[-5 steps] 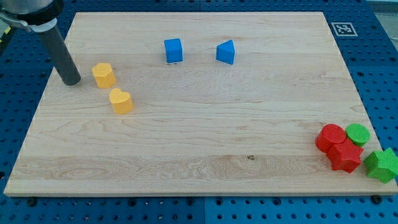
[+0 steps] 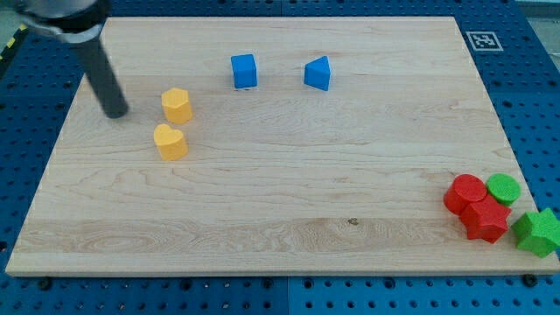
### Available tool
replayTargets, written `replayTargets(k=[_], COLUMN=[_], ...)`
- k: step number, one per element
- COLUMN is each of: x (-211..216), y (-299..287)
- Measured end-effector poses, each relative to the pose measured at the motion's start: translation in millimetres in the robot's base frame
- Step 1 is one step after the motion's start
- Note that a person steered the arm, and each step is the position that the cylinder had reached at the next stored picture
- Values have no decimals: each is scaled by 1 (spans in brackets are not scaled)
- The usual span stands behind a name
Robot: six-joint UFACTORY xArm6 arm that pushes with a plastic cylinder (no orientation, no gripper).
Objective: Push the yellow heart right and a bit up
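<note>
My tip (image 2: 116, 113) rests on the wooden board (image 2: 280, 201) near its upper left. A yellow hexagon block (image 2: 177, 105) lies to the right of the tip with a gap between them. The yellow heart (image 2: 171, 141) lies just below the hexagon, to the lower right of the tip and apart from it. The dark rod rises from the tip toward the view's top left.
A blue cube (image 2: 244, 71) and a blue triangle block (image 2: 318, 73) lie near the top middle. At the lower right sit a red round block (image 2: 463, 192), a red star (image 2: 486, 220), a green round block (image 2: 503, 188) and a green star (image 2: 538, 231) on the board's corner.
My tip has moved right. The yellow hexagon has slid right and now sits above the yellow heart, which has not moved.
</note>
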State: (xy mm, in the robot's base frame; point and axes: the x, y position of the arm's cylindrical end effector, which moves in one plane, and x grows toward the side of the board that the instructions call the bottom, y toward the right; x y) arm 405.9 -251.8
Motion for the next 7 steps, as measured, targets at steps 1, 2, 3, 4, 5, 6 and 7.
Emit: replayTargets(k=[1,2,3,4,5,6,7], x=[33,50,54,74,80,77,77], y=[-9,17,74,122,173,227,280])
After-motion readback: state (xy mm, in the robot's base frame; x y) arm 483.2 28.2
